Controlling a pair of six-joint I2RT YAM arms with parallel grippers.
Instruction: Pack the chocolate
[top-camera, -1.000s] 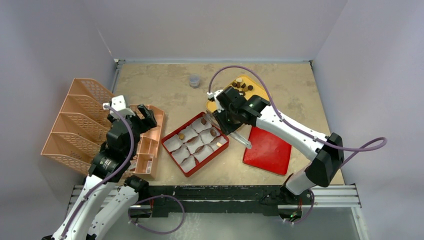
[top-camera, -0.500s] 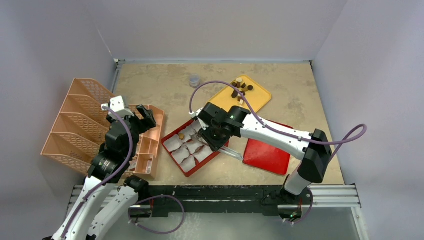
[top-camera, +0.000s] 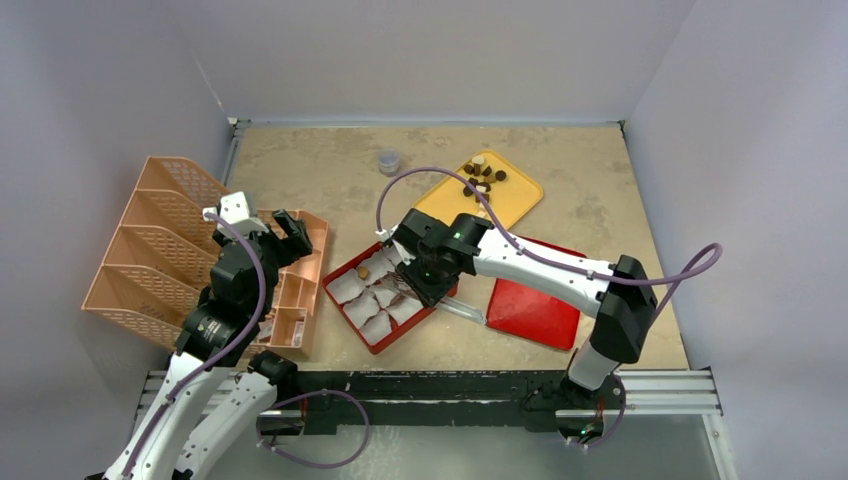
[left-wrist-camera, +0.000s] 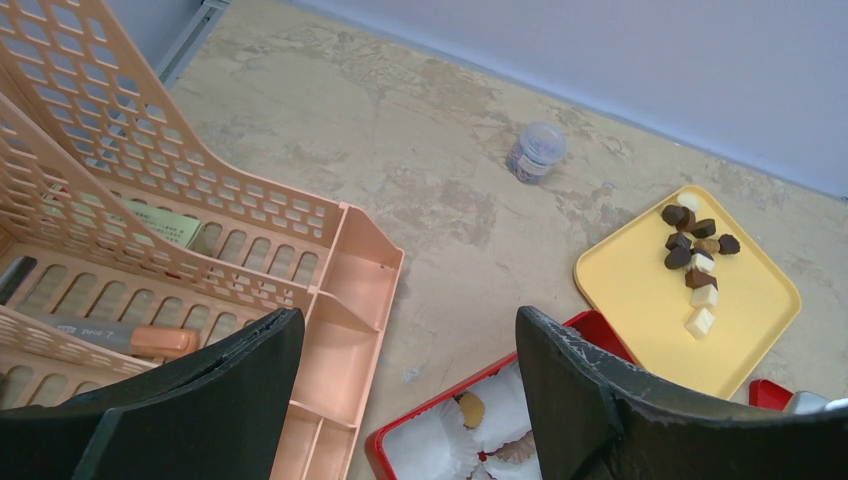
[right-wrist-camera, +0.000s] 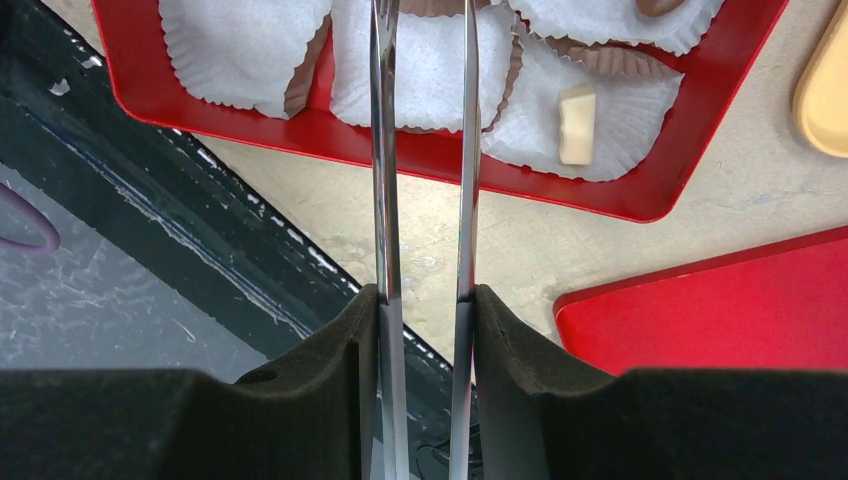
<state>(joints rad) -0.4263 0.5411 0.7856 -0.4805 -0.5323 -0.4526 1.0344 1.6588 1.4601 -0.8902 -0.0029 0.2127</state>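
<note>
The chocolate (top-camera: 480, 176) lies as several dark, light brown and cream chunks on a yellow tray (top-camera: 515, 198), also in the left wrist view (left-wrist-camera: 695, 255). A red box (top-camera: 350, 320) holds white paper cups. One cup holds a cream piece (right-wrist-camera: 577, 125) and another a light brown piece (left-wrist-camera: 470, 408). My right gripper (top-camera: 425, 275) is over the box, shut on metal tongs (right-wrist-camera: 380, 150). The tong tips run out of the right wrist view, so I cannot tell if they hold anything. My left gripper (top-camera: 288, 232) is open and empty above the peach organizer.
A peach plastic organizer (top-camera: 150, 250) with slanted dividers stands at the left. A red lid (top-camera: 535, 300) lies right of the box. A small clear jar (top-camera: 388, 161) stands at the back. The black rail runs along the table's near edge.
My right arm has moved toward the table's near edge and lower over the red box, with the tongs still in its grip. The left arm has barely moved.
</note>
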